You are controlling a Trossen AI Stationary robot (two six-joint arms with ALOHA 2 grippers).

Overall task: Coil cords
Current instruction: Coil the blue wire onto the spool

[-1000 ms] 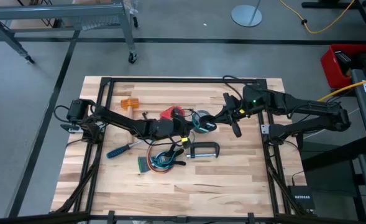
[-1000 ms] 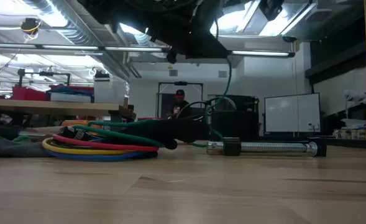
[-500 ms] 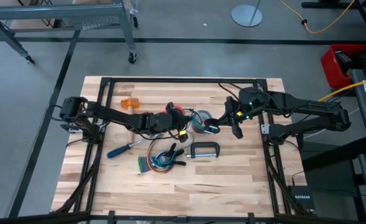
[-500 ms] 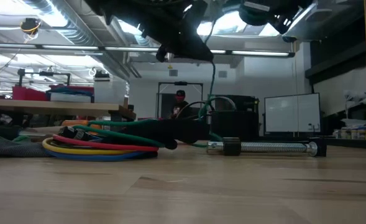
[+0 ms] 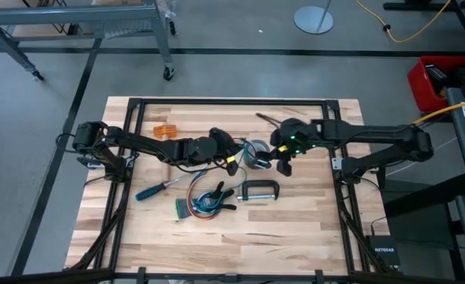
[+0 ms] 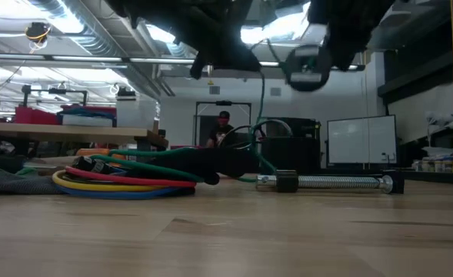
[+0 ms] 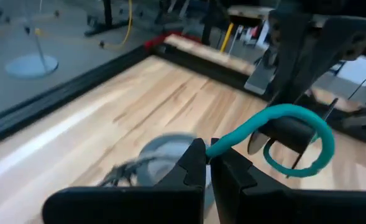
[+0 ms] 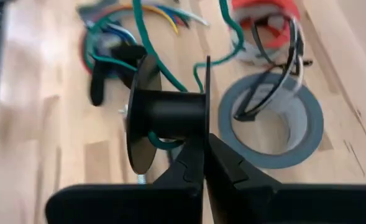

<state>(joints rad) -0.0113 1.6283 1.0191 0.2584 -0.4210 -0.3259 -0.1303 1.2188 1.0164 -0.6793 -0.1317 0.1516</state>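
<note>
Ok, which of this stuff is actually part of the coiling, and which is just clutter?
In the job: green cord, pinched by the left gripper; black spool with the cord looped on it, held by the right gripper; multicoloured cord bundle.

Lying about: grey tape roll, C-clamp, screwdriver, orange piece, spring clamp.

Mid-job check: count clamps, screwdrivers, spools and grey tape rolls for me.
Clamps: 2, C-clamp, spring clamp
Screwdriver: 1
Black spool: 1, in right tool; left tool holds its green cord
Grey tape roll: 1
Total: 5
</note>
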